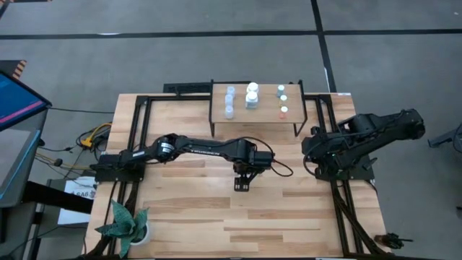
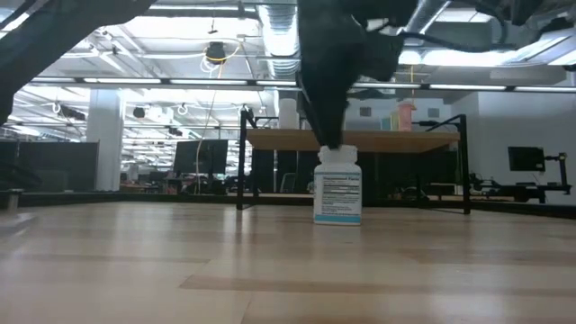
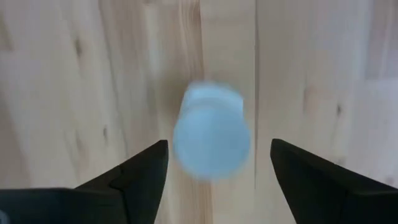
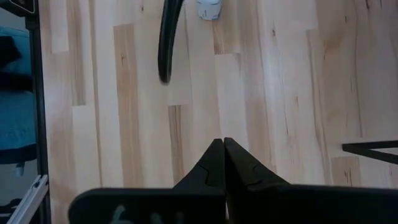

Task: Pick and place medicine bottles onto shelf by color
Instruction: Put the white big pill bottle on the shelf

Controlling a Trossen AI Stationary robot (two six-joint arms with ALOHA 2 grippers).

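My left gripper (image 3: 214, 165) hangs spread wide straight over a bottle (image 3: 211, 134) standing upright on the table (image 3: 74, 93), its cap between my fingers (image 3: 140, 171), no grip on it. My right gripper (image 4: 222, 163) rests clenched, empty, farther off. Beyond stands the shelf (image 1: 260, 124).

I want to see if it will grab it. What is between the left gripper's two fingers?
A pale-blue-capped bottle stands between the open left gripper's fingers, untouched, bare wood around it; the left wrist view shows this.

Pale wood table (image 1: 303, 217), matt plastic bottle (image 2: 337, 193)
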